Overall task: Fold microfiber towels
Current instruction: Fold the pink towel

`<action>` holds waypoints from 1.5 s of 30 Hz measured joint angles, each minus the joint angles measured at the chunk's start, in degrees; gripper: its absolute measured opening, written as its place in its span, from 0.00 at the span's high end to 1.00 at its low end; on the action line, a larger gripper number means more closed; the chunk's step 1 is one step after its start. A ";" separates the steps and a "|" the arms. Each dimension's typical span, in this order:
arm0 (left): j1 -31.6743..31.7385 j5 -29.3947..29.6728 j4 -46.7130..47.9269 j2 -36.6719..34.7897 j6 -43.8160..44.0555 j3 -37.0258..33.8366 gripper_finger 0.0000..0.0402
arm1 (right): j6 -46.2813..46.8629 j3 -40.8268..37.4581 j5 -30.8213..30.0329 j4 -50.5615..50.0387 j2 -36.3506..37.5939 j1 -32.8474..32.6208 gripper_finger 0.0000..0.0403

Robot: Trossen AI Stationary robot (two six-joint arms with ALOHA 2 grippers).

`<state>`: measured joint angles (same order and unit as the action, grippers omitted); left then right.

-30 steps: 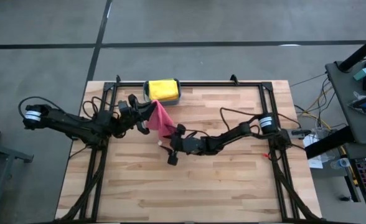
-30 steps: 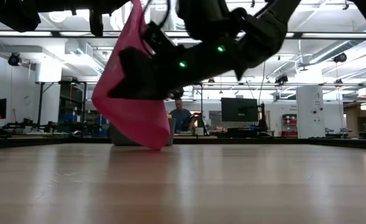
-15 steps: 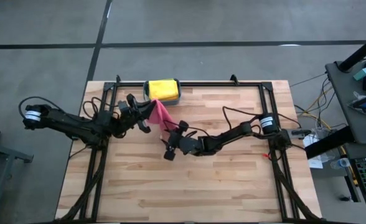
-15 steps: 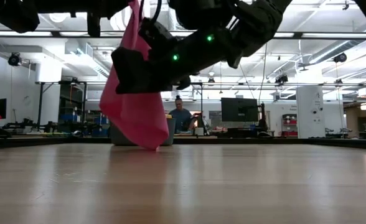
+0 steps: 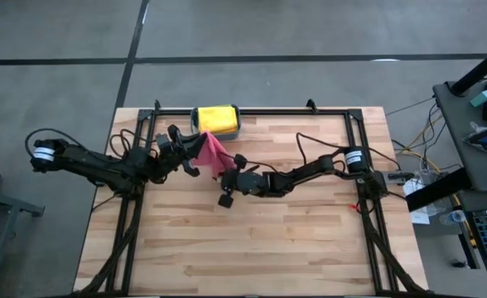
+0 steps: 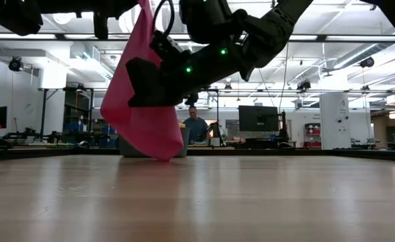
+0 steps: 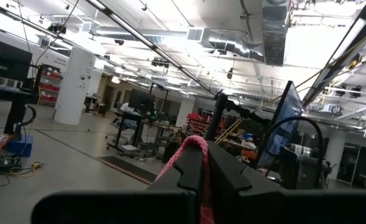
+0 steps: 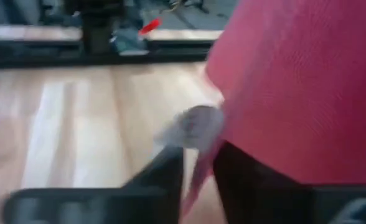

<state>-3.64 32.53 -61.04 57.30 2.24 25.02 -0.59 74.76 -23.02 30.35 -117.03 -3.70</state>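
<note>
Two arms meet over the far half of the wooden table [image 5: 252, 240], and little else crowds them. A teal bin [image 5: 235, 126] sits at the far edge just beyond the left gripper [image 5: 195, 153], with a yellow towel [image 5: 214, 117] lying on top of its contents. Far behind the table in the low view a person [image 6: 195, 126] sits at a desk beside a monitor [image 6: 256, 118]. Nothing lies on the boards beneath the arms.

The pink towel [image 5: 214, 154] hangs between the two grippers. Its top corner is pinched in the left gripper, whose fingers [image 7: 223, 177] are closed on a bunched fold of the cloth, as the left wrist view shows. From there the towel drapes down and toward the right gripper [image 5: 229, 172], with its lowest corner close above the table in the low view; whether it touches the wood cannot be told. The right gripper sits against the towel's lower edge. In the right wrist view its fingers [image 8: 164, 171] stand close together with the pink hem between them, closing on the cloth.

A second ago the right gripper was farther toward the near side with its jaws spread and the towel loose beside it. It has since come in toward the left gripper and is closing on the hem. The left gripper has stayed where it was.
</note>
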 joint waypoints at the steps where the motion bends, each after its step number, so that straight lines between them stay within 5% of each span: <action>1: -0.02 0.00 0.04 0.00 -0.07 -0.04 1.00 | -0.85 0.00 0.49 -1.11 0.24 -0.03 0.92; 8: 0.00 -0.02 1.48 -0.70 -0.17 -0.64 1.00 | -5.01 -0.02 0.44 -14.65 8.27 -1.64 0.98; 15: -0.02 -1.99 8.11 -2.03 0.46 -1.29 0.99 | -4.80 1.81 0.75 -42.76 22.21 -3.34 0.98; 23: -0.04 -3.71 22.94 -2.03 4.97 -1.54 0.82 | 0.97 6.09 1.07 -64.21 33.64 -5.85 0.98; 30: 0.23 -3.70 39.48 -2.05 11.59 -1.55 0.68 | 0.89 12.46 3.13 -80.94 36.67 -7.45 0.98; 39: 0.31 -3.83 52.65 -1.86 10.04 -1.64 0.62 | 3.73 15.17 8.50 -87.46 36.28 -7.43 0.98; 45: 0.23 -13.30 49.66 0.42 3.70 -1.79 0.62 | 5.76 15.15 8.56 -87.45 36.28 -7.43 0.98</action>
<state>-3.41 19.23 -11.38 57.72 5.94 23.22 5.17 89.91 -14.47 -57.10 -80.75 -11.14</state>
